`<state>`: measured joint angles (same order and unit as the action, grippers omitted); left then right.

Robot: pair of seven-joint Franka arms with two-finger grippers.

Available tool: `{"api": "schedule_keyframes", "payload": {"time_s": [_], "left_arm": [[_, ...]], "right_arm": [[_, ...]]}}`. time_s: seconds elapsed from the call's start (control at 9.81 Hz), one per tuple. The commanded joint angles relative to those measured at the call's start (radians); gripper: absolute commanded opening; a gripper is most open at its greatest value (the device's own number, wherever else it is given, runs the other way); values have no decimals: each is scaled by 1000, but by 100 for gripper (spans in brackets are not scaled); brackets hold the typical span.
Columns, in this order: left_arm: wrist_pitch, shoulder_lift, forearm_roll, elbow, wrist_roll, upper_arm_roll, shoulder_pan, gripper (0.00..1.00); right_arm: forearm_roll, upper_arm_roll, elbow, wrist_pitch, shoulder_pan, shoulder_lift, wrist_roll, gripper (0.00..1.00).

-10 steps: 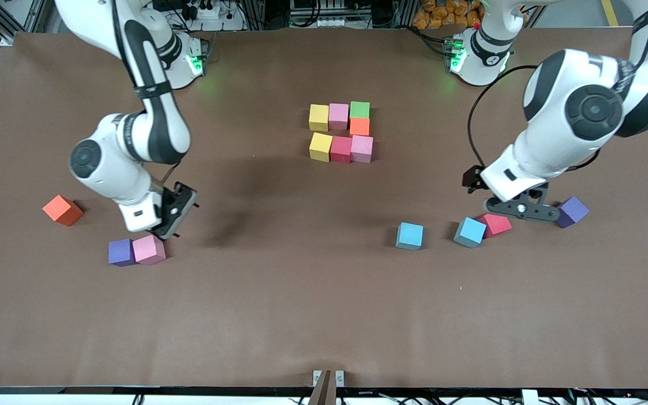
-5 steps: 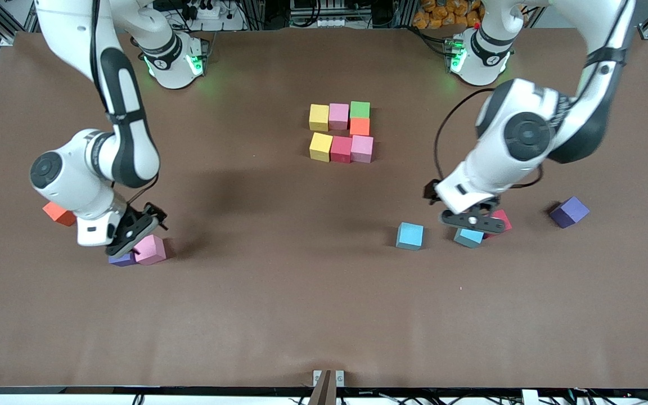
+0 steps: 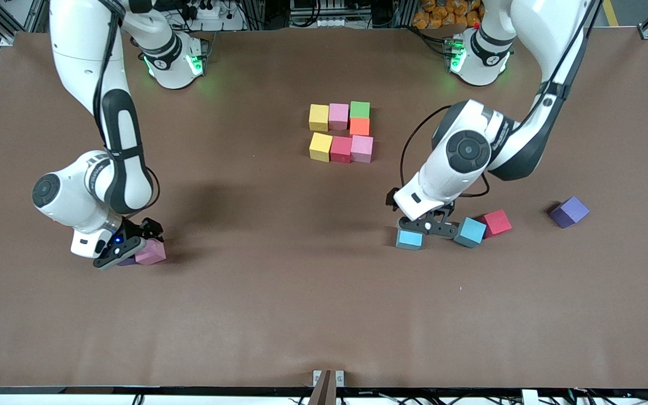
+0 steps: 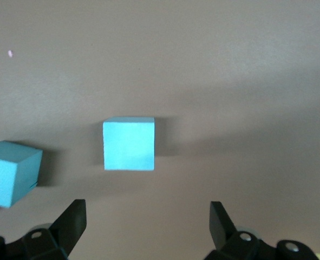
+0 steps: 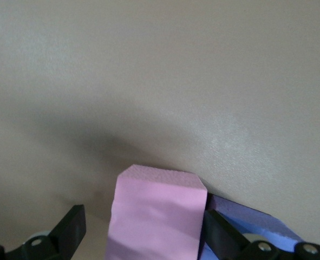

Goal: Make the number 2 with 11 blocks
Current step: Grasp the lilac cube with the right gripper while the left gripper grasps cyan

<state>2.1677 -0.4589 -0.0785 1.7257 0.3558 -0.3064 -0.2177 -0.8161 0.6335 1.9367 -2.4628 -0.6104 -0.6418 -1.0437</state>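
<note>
Mostly we see right gripper (image 3: pixel 127 254) spread wide astride light pink foam cube (image 3: pixel 151 252), purple foam cube (image 5: pixel 246 225) half hidden beside it; left gripper (image 3: pixel 422 229) gaping over light blue foam cube (image 3: pixel 410 239), nothing held.

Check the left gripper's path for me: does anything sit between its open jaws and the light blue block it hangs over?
No. In the left wrist view only bare table separates the left gripper from the light blue block.

The brown table (image 3: pixel 279 315) holds little blocks – seven blocks (image 3: pixel 341 133) bunched together, and blue (image 3: pixel 410 239), red (image 3: pixel 496 222), pink (image 3: pixel 151 252), purple (image 3: pixel 569 211) ones lying apart.
</note>
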Motion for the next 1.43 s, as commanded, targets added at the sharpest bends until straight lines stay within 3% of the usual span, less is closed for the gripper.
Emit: {"api": "schedule_keyframes", "payload": {"time_s": [0.0,0.51,0.71,1.02,1.22,1.33], "left_arm": [[27,-55,-67,-20,12,3,-5,100],[50,-124,-146,-20,12,3,-11,100],[73,-141,-149,-21,11,3,-2,100],[132,-181,-169,-23,11,10,3,100],[155,-190,-169,-23,11,10,6,100],[164,-193,-169,-23,11,10,6,100]], "right_arm": [[-28,-3,-16,13,-2,-24,36,100],[-46,-11,-41,71,-3,-25,188,100],[-115,-12,-38,90,-6,-25,188,100],[-112,-17,-42,88,-8,-25,177,100],[-104,-17,-44,88,-19,-25,188,85],[-103,-17,-44,88,-19,-25,185,72]]}}
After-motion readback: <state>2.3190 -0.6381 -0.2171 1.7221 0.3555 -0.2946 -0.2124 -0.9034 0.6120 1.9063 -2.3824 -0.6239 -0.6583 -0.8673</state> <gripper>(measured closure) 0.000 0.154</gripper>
